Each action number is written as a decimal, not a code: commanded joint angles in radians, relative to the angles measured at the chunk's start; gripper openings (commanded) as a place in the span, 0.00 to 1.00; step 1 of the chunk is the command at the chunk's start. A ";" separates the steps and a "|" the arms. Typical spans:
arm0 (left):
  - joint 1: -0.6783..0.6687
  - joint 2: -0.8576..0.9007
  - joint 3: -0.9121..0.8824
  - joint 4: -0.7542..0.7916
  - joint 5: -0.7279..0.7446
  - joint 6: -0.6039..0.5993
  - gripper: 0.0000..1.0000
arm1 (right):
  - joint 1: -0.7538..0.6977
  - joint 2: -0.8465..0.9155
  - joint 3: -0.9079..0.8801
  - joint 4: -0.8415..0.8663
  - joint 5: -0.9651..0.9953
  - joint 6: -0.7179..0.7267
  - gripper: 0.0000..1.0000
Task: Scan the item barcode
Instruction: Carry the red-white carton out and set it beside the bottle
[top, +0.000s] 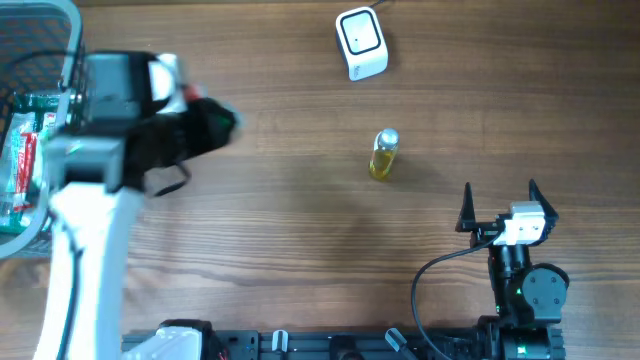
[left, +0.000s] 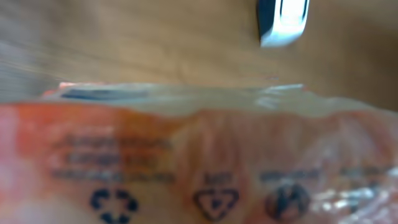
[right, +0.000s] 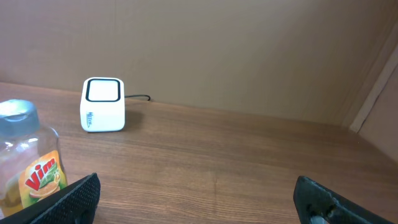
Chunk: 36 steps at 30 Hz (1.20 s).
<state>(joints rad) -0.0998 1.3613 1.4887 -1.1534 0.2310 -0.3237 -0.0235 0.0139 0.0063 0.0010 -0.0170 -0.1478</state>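
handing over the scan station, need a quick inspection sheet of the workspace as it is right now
surface: wooden table, no spills seen
job's things: white scanner at the far edge; orange packet lifted, filling the left wrist view, blurred
clutter: small bottle of yellow liquid, upright, mid-table; wire basket at the left edge holding more packets
grippers: left claw closed on the orange packet, beside the wire basket; right claw open and empty
cables: black cable looping by the right arm's base; scanner lead running off behind it
surroundings: plain brown wall behind the table
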 joint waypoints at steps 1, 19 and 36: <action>-0.125 0.083 -0.051 0.061 0.005 0.001 0.47 | -0.002 -0.003 -0.001 0.005 0.016 -0.010 1.00; -0.459 0.450 -0.064 0.323 -0.218 -0.229 0.47 | -0.002 -0.003 -0.001 0.005 0.016 -0.009 1.00; -0.533 0.608 -0.064 0.335 -0.354 -0.235 1.00 | -0.002 -0.003 -0.001 0.005 0.016 -0.009 1.00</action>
<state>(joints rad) -0.6323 1.9663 1.4254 -0.8211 -0.1078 -0.5549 -0.0235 0.0139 0.0063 0.0010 -0.0170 -0.1482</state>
